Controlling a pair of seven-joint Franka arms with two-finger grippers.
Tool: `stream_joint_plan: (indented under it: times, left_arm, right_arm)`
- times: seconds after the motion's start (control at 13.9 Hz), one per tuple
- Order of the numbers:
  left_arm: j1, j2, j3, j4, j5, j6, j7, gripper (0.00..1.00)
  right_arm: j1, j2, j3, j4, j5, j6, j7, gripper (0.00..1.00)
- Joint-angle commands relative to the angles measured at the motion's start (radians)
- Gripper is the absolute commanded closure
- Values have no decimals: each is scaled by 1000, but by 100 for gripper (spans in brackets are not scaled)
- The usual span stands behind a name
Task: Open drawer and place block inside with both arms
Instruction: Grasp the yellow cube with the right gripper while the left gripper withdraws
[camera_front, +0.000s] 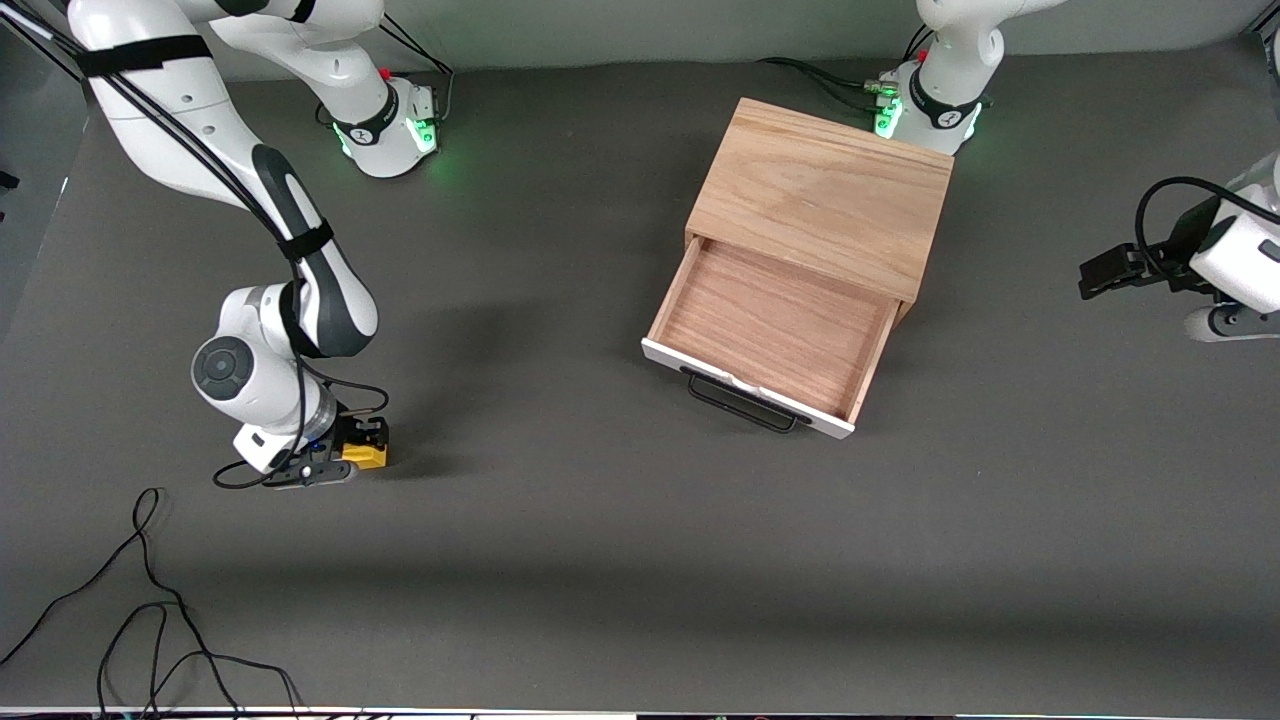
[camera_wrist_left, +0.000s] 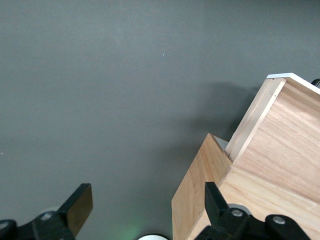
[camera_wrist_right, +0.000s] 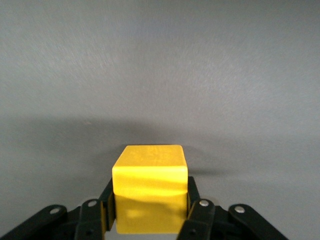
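The right gripper (camera_front: 352, 455) is down at the table, near the right arm's end. Its two fingers (camera_wrist_right: 194, 210) are squeezed tight on the block (camera_wrist_right: 150, 187), one on each side. The block (camera_front: 366, 456) is a small yellow cube, and it sits between them. From this gripper, the drawer (camera_front: 770, 325) is well apart, toward the left arm's end of the table. It is pulled out of the cabinet (camera_front: 825, 195), with its black handle (camera_front: 742, 402) in front. The left gripper (camera_front: 1105, 272) waits in the air beside the cabinet, fingers (camera_wrist_left: 77, 205) wide apart, holding nothing.
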Motion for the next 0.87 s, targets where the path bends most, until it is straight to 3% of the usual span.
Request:
stream_joint_plan:
  times: [0.0, 0.14, 0.36, 0.51, 0.58, 0.79]
  left_arm:
    - [-1, -36, 3, -47, -4, 44, 23, 0]
    - [2, -20, 3, -14, -5, 36, 27, 0]
    - [-23, 0, 16, 19, -5, 29, 29, 0]
    - [-234, 3, 225, 25, -7, 30, 27, 0]
    - [-287, 1, 287, 25, -8, 30, 27, 0]
    - [-289, 3, 288, 30, -8, 36, 27, 0]
  right_arm:
    - [41, -45, 14, 196, 24, -308, 124, 98]
    - [91, -44, 13, 369, 77, -523, 212, 98]
    - [163, -39, 14, 552, 121, -690, 368, 98]
    - [219, -34, 16, 673, 165, -784, 517, 98]
    - [245, -33, 19, 713, 177, -803, 583, 98]
    - [378, -18, 19, 782, 199, -791, 820, 97]
